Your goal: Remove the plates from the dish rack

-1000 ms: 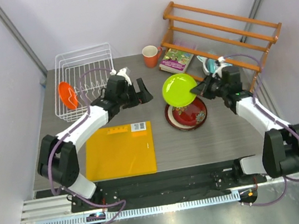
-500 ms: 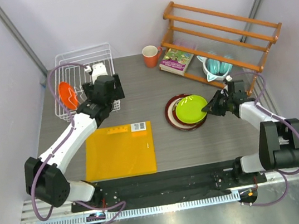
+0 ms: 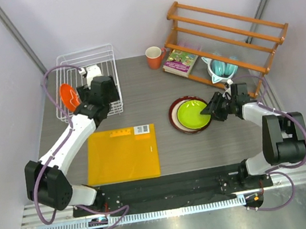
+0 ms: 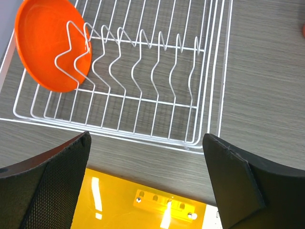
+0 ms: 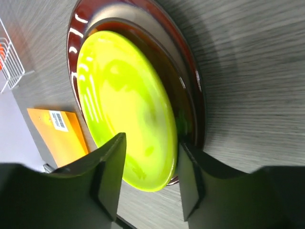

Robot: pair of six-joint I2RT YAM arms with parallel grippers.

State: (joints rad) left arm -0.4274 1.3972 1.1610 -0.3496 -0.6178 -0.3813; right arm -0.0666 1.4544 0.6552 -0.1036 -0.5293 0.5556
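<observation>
Orange plate (image 4: 40, 36) racked — right wrist shows lime plate (image 5: 124, 105).

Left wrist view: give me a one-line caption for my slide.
Open left gripper hovers by the white wire dish rack, a lone orange plate standing in its end slot.

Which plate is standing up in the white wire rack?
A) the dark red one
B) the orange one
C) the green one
B: the orange plate stands between the wires of the dish rack, while the green plate lies on the red plate out on the table.
</observation>
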